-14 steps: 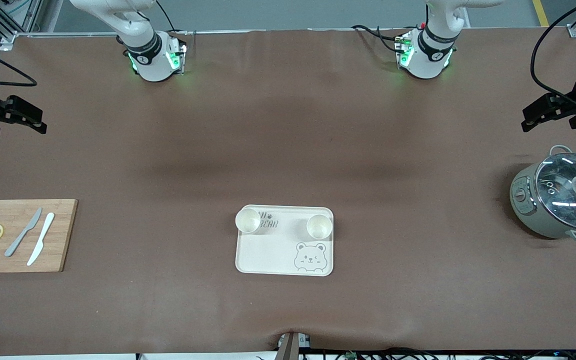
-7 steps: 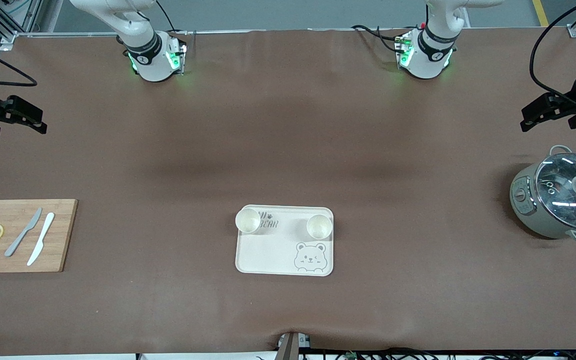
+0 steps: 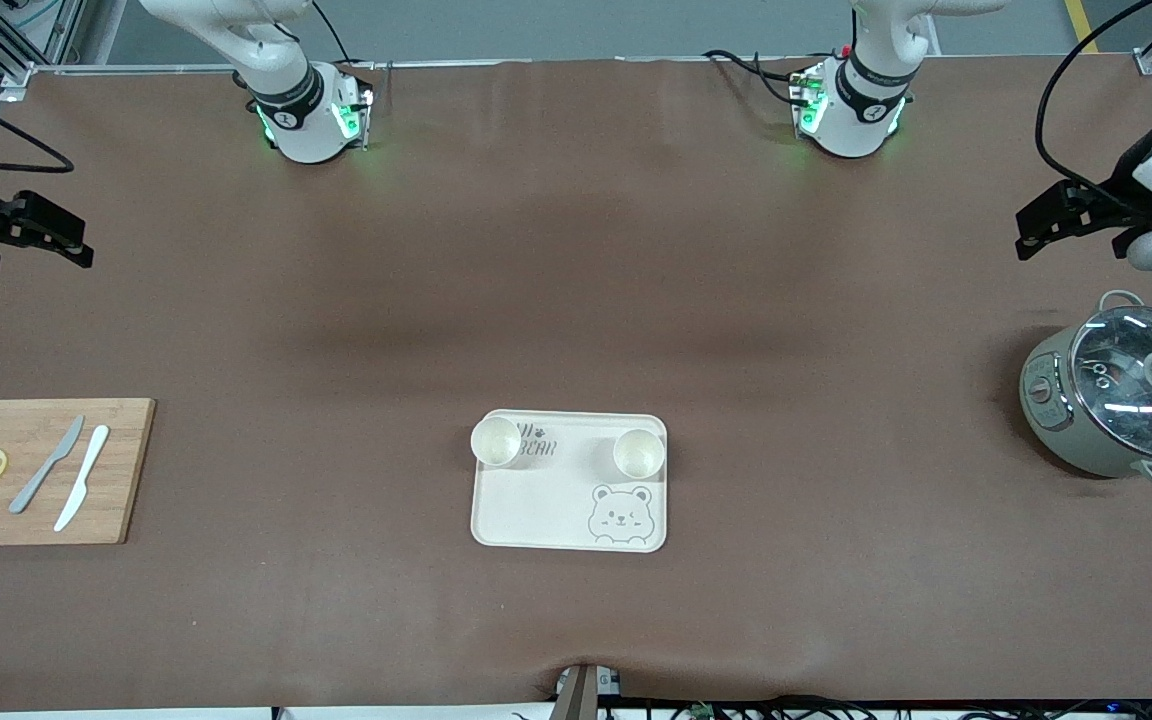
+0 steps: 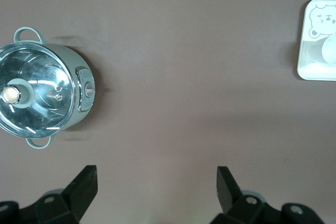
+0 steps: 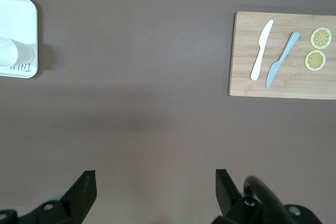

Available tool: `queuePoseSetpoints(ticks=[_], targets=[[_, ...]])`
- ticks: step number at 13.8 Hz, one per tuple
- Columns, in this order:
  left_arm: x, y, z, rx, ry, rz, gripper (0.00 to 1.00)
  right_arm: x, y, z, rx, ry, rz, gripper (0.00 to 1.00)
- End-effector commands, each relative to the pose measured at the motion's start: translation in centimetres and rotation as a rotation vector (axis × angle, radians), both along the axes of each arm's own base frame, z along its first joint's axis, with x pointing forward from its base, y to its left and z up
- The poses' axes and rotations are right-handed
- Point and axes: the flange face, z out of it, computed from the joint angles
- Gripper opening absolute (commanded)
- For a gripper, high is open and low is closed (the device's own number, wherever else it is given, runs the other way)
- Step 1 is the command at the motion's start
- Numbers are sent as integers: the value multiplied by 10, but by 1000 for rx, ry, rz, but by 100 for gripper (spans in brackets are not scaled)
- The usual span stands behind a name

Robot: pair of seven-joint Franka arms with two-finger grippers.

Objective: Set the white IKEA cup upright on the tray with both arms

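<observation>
The cream tray [image 3: 569,500] is set on the brown bench [image 3: 576,300], near the edge closest to the front camera and midway along it. Two white cups are seen standing upright on the tray, mouths up, in the two corners farthest from the front camera: one cup [image 3: 495,441] toward the right arm's end, touching the rim beside the printed lettering, the other cup [image 3: 638,452] toward the left arm's end, just above the grey bear face [image 3: 620,513].

The left pincer [image 3: 1021,238] is held over bare bench well apart from the tray, toward the left arm's end; its fingers [image 4: 84,188] are spread apart and nothing is held. A grey-green pot [image 3: 1116,392] with a glass lid is stood near it.

The right pincer [image 3: 86,258] is held over bare bench toward the right arm's end, fingers [image 5: 84,191] likewise apart and empty. A bamboo cutting board [image 3: 41,470] carrying two knives and two lemon slices is laid at that end.
</observation>
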Motion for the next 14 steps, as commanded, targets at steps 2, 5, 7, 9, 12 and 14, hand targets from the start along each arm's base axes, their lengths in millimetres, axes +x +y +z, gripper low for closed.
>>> queuePoseSetpoints(ticks=[2, 5, 7, 9, 12, 14], targets=[[-5, -4, 3, -39, 18, -23, 100, -5, -4, 6, -13, -4, 5, 100], [-6, 1, 2, -35, 34, -18, 100, -5, -6, 6, -13, -4, 2, 100], [-4, 1, -1, -29, 38, -14, 100, -5, -6, 6, -13, -4, 2, 100], [-2, 8, 5, -25, 25, -2, 100, -5, -8, 6, -15, -4, -2, 100], [-2, 14, 9, -25, 14, 12, 100, -5, -8, 6, -15, -4, -2, 100], [-1, 19, 10, -25, 12, 19, 100, -4, -8, 6, -15, -2, -2, 100]])
